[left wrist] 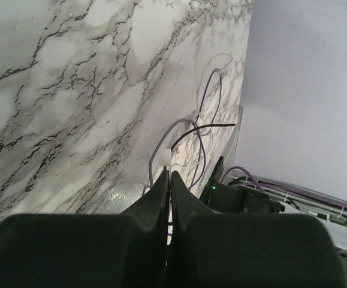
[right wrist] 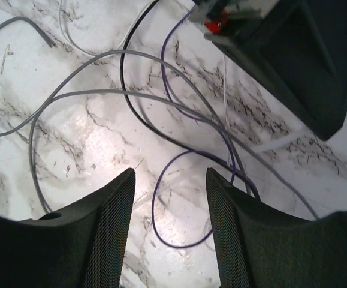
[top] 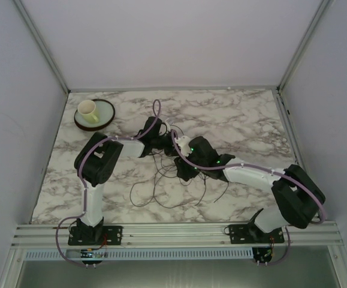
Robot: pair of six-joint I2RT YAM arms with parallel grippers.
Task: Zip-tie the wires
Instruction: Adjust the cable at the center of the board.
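Note:
The wires (top: 161,186) lie in loose loops on the marble table, thin strands in dark, grey and purple. My left gripper (left wrist: 168,174) is shut, with a small white piece, seemingly a zip tie (left wrist: 161,157), pinched at its tips. It sits at mid-table in the top view (top: 163,137), with purple and black wires (left wrist: 202,135) beyond it. My right gripper (right wrist: 170,177) is open and empty, low over the wires, with a purple loop (right wrist: 155,207) on the table between its fingers. In the top view it (top: 183,170) is just in front of the left gripper.
A cream cup (top: 87,109) stands on a dark-rimmed saucer (top: 104,117) at the table's back left. The left gripper's dark body (right wrist: 281,54) fills the upper right of the right wrist view. Walls enclose the table (top: 239,120) on three sides.

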